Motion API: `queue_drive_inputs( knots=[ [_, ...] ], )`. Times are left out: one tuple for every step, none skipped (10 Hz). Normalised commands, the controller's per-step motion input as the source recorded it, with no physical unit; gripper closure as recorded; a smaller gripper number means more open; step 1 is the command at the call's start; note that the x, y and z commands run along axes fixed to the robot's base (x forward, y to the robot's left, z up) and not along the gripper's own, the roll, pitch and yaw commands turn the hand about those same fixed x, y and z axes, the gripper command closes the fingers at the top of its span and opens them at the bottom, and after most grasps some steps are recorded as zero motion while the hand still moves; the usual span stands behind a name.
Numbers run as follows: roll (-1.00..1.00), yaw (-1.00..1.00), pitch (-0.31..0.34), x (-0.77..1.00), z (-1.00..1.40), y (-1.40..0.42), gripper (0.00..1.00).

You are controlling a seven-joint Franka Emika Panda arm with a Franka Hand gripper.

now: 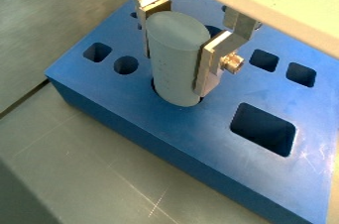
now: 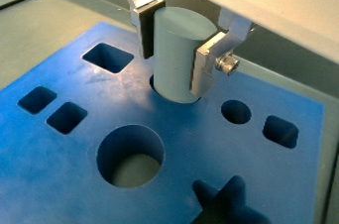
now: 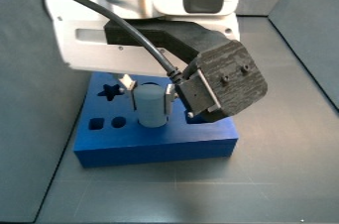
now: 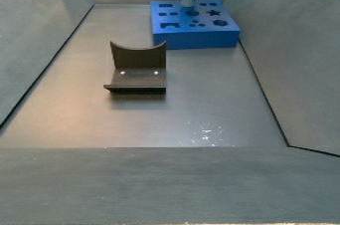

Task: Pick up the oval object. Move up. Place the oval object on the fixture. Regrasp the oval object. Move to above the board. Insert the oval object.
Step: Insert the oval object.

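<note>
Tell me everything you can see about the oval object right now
The oval object is a smooth, pale blue-grey peg with a matte, plastic-like look and a flat oval top. It stands upright, its lower end already sunk into a hole in the blue board, in both wrist views. The gripper is over the board, its silver fingers pressed against opposite sides of the peg's upper part. In a side view it rises well above the board's top.

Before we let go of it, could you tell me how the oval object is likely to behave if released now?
The oval object stands upright, its lower end in a hole of the board, so it probably won't tip or roll. It looks rigid and smooth, so possibly slippery between the tool fingers. It likely slides further down.
</note>
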Motion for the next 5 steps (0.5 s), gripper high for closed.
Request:
queue_drive_inputs(
  knots=[
    [0.0,0.0,-0.093,-0.05,-1.0,0.19,1.0],
    [0.01,0.0,-0.216,-0.15,-0.35,0.0,1.0],
    [0.0,0.0,-0.004,0.0,0.0,0.0,1.0],
    [0.0,0.0,-0.011,0.0,0.0,0.0,1.0],
    [0.01,0.0,-0.029,0.02,-0.07,0.0,1.0]
  ],
)
